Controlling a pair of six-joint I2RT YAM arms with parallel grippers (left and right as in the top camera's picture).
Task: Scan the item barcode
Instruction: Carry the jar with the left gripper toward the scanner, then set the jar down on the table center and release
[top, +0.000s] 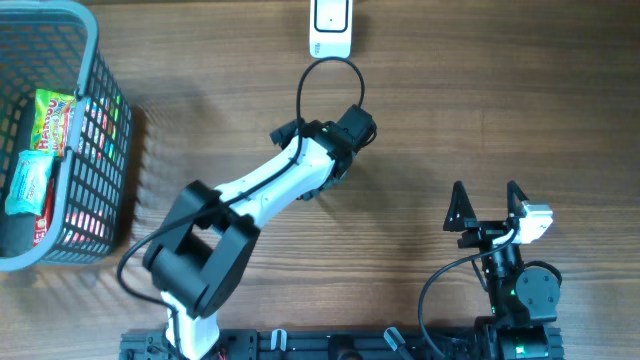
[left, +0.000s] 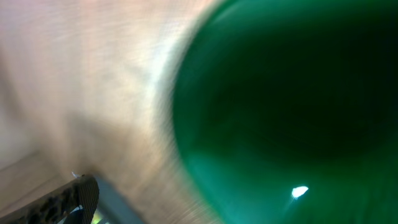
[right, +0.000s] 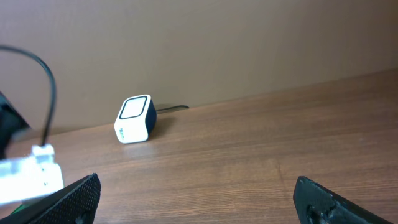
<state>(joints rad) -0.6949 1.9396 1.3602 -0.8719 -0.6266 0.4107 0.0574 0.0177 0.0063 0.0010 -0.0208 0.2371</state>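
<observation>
Wooden table (top: 500, 90) lies open around gaping, empty right tool (top: 485, 190); left tool's (top: 355, 125) gap unclear.

table (top: 450, 120): matt wood grain | basket (top: 100, 180): grey plastic mesh | scanner (top: 331, 30): glossy white plastic | wrappers (top: 55, 120): shiny film

1. The left arm (top: 280, 178) had a white middle section between bulky black joints.
2. A thin black cable (top: 301, 92) looped off its wrist.
3. The right arm (top: 515, 285) was black, with a white block (top: 537, 222) beside its claw (top: 487, 207) of two pointed black fingers (top: 457, 205).
</observation>
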